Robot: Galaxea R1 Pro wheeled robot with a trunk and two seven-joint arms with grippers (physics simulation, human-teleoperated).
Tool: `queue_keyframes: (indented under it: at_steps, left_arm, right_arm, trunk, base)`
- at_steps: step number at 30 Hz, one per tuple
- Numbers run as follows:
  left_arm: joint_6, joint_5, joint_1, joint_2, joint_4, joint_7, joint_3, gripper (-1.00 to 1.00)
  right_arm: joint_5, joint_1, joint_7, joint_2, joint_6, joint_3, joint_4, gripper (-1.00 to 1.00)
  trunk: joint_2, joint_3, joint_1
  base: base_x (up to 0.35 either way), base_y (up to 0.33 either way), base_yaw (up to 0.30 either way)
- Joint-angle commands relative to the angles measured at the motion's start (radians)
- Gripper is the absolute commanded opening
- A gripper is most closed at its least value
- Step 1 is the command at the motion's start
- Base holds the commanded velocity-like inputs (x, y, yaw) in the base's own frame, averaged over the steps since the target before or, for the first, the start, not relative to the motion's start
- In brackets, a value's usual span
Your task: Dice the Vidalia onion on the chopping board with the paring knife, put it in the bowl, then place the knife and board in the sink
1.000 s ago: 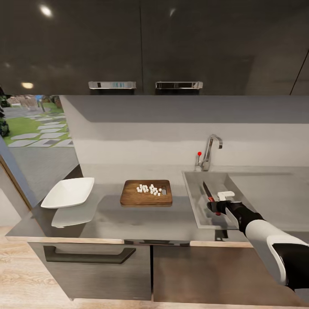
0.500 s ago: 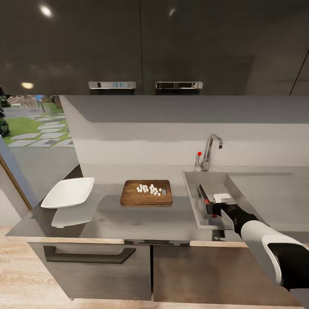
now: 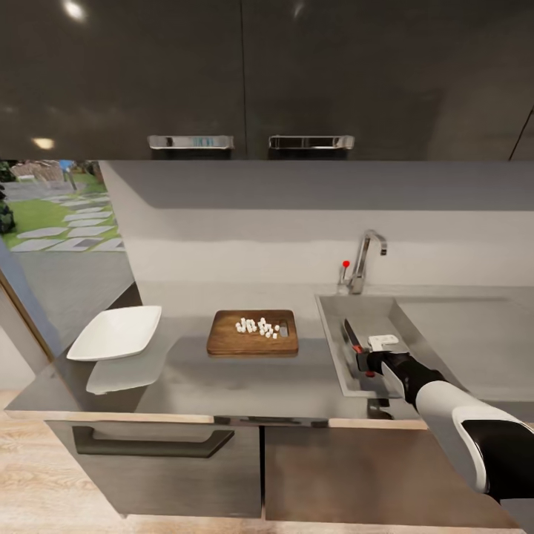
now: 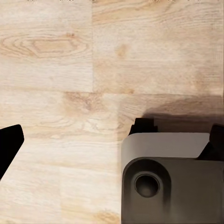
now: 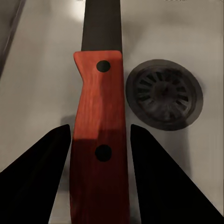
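Reaching into the sink [image 3: 334,348], the right gripper [image 3: 368,361] sits at the paring knife [image 3: 351,335], which is held above the basin floor. Judged from the head view, setting the knife down is the step in hand; lifting straight up would avoid dragging it. On the grey worktop [image 3: 222,378] the chopping board [image 3: 252,341] carries the diced onion [image 3: 258,326]; the white bowl [image 3: 116,332] stands well apart. Dark cabinets hang above.

Left wrist view: pale wooden floor [image 4: 70,70]; I cannot tell that gripper's state.

Right wrist view: the jaws stand apart either side of the red handle [image 5: 98,140], beside the drain [image 5: 164,94].
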Motion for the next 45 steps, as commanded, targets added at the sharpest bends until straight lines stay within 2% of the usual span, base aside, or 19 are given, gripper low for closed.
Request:
queue_keyframes:
  at_steps: [1, 10, 24, 32, 33, 45]
  left_arm:
    - [-0.007, 0.01, -0.002, -0.001, 0.004, 0.001, -0.009, 1.0]
    - [-0.007, 0.01, -0.002, -0.001, 0.004, 0.001, -0.009, 1.0]
    - [-0.007, 0.01, -0.002, 0.0, 0.004, 0.001, -0.009, 1.0]
    - [-0.007, 0.01, -0.002, 0.001, 0.004, 0.001, -0.009, 1.0]
    - [-0.007, 0.01, -0.002, 0.001, 0.004, 0.001, -0.009, 1.0]
    - [-0.007, 0.01, -0.002, 0.001, 0.004, 0.001, -0.009, 1.0]
  right_arm:
    - [0.004, 0.0, 0.005, -0.001, 0.006, 0.004, -0.002, -1.0]
    - [0.005, 0.0, 0.004, -0.004, 0.007, 0.005, 0.002, -1.0]
    - [0.005, 0.0, -0.007, 0.0, 0.005, 0.005, 0.068, -1.0]
    - [0.001, 0.0, -0.007, -0.002, -0.001, 0.005, 0.073, -1.0]
    - [0.001, 0.0, -0.007, -0.002, -0.002, 0.005, 0.073, 1.0]
    - [0.0, 0.0, -0.007, -0.005, -0.003, 0.003, 0.058, 1.0]
  trunk:
    - [-0.001, -0.003, 0.0]
    - [-0.001, -0.017, 0.0]
    - [-0.001, -0.04, 0.0]
    - [-0.001, -0.05, 0.0]
    - [-0.001, -0.05, 0.0]
    - [-0.001, -0.051, 0.0]
  base:
    - [0.18, 0.0, 0.0]
    - [0.192, 0.0, 0.0]
    - [0.008, 0.0, 0.0]
    - [0.0, 0.0, 0.0]
    - [0.0, 0.0, 0.0]
    - [0.0, 0.0, 0.0]
